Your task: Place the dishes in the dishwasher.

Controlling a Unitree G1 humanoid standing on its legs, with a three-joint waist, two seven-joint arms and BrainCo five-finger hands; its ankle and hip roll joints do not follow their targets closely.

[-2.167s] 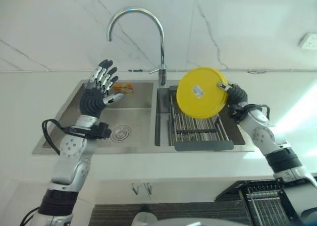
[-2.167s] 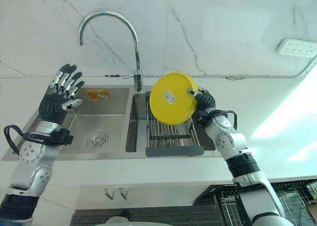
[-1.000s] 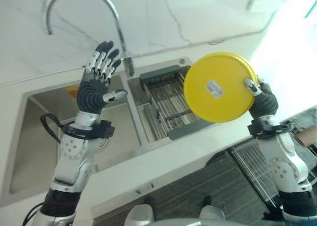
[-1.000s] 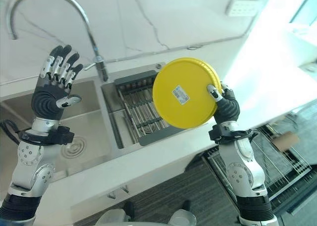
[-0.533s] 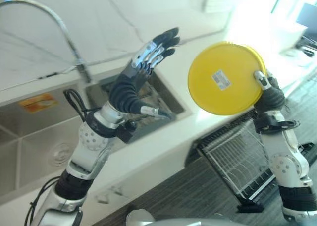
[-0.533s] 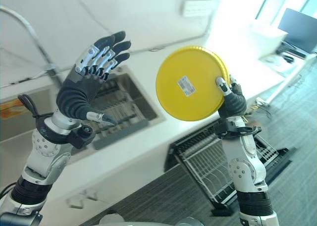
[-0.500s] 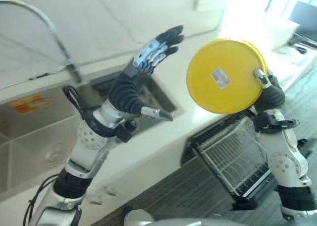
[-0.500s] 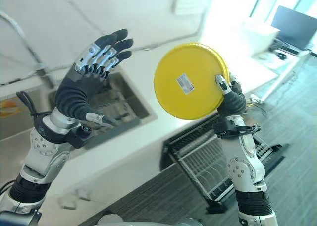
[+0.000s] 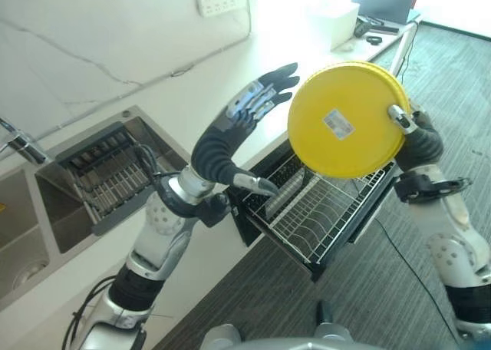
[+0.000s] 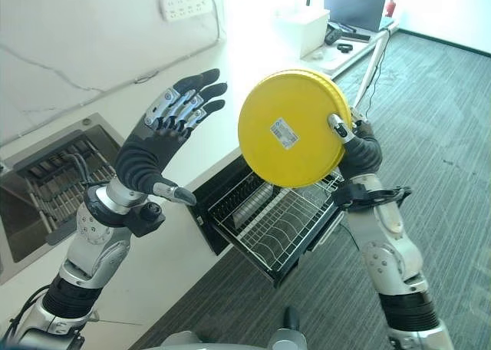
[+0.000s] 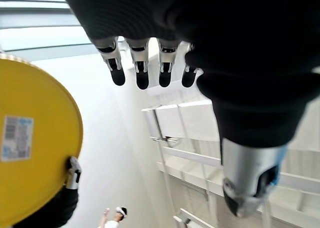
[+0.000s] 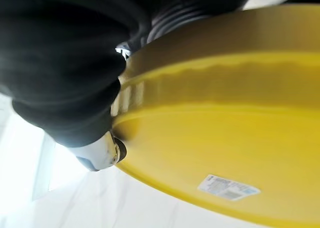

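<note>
White marbled wall (image 9: 92,28), white counter (image 10: 253,58), dark carpet floor (image 10: 453,120).

The round yellow plastic plate (image 9: 347,119) stood on edge in the air above the pulled-out wire dishwasher rack (image 9: 322,212), pinched at its right rim by the right hand (image 9: 418,139). The left hand (image 9: 226,139) was raised to the plate's left — apart from it. The rack jutted from under the white counter's front edge (image 9: 230,143); the steel sink (image 9: 46,204) sat in the counter at its left end — a grey drainer rack (image 9: 103,177) in it.

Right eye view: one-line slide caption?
Right hand holds a yellow plate upright above the open dishwasher rack; left hand raised open.
</note>
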